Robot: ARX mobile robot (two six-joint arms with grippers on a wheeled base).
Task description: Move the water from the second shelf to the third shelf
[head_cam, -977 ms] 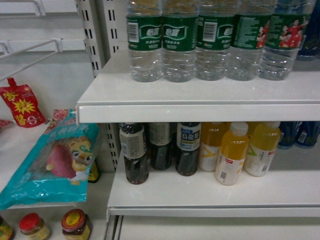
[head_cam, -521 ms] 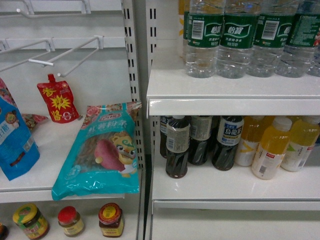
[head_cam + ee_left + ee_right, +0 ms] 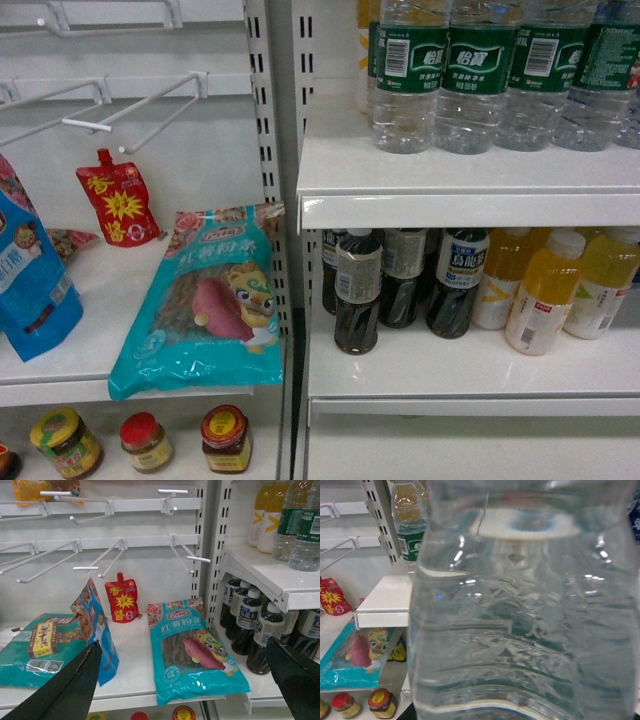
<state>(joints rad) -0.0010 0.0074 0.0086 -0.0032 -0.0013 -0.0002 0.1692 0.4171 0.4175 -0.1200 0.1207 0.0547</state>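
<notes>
Before the right wrist camera: a water bottle (image 3: 525, 610) fills nearly the whole frame, ribbed and clear, too close to show its label.
Right fingers: dark tips just visible at the lower corners of the right wrist view; whether they are spread or pinching the bottle cannot be told.
Left gripper (image 3: 187, 680): two dark fingers (image 3: 65, 690) at the lower corners of the left wrist view, spread wide with nothing between them.
Between the left fingers, further off: a teal snack bag (image 3: 192, 655) lying on a white shelf (image 3: 132, 677), with a red pouch (image 3: 121, 601) behind it.
Right of the left fingers: dark drink bottles (image 3: 250, 630) standing under an upper shelf (image 3: 265, 577).
Water row (image 3: 500, 70): green-labelled bottles standing side by side on the upper shelf (image 3: 470, 185) in the head view, well apart from the left fingers.
Below the row: dark bottles (image 3: 400, 285) and yellow juice bottles (image 3: 545, 295).
Bottom left: jars (image 3: 145, 440) under the bag's shelf.
</notes>
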